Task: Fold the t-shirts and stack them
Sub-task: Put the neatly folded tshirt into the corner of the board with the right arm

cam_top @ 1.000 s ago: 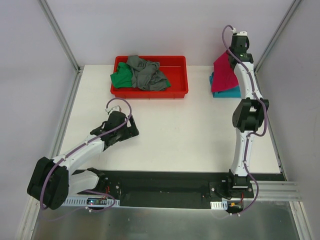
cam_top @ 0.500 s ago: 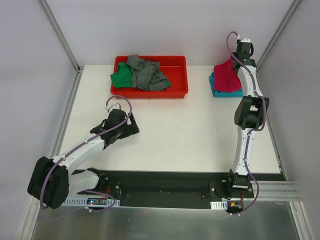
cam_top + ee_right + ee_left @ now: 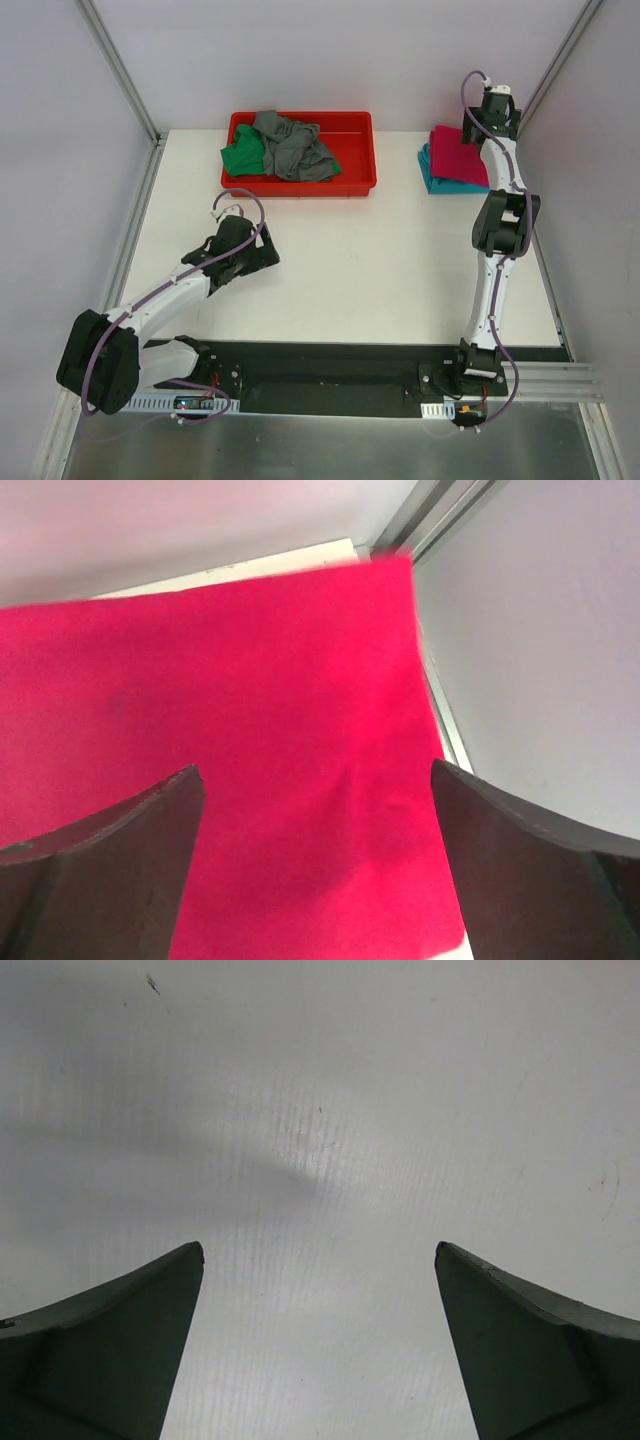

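Observation:
A folded magenta-pink t-shirt [image 3: 455, 153] lies flat on a folded teal t-shirt [image 3: 441, 184] at the table's far right. My right gripper [image 3: 484, 128] hovers over the pink shirt's back edge. In the right wrist view its jaws [image 3: 315, 770] stand wide open, with the pink fabric [image 3: 250, 680] below them and nothing gripped. A crumpled green t-shirt [image 3: 240, 160] and a crumpled grey t-shirt [image 3: 292, 146] sit in the red tray [image 3: 300, 186]. My left gripper [image 3: 264, 258] rests low over bare table at the left, open and empty [image 3: 320, 1250].
The red tray stands at the back centre. Metal frame posts [image 3: 120, 70] rise at the back corners, and the right wall [image 3: 540, 680] is close beside the shirt stack. White tabletop [image 3: 380, 260] spreads between the arms.
My right gripper has moved right, lowered the pink shirt onto the teal one and opened, letting it go. The left arm has barely moved.

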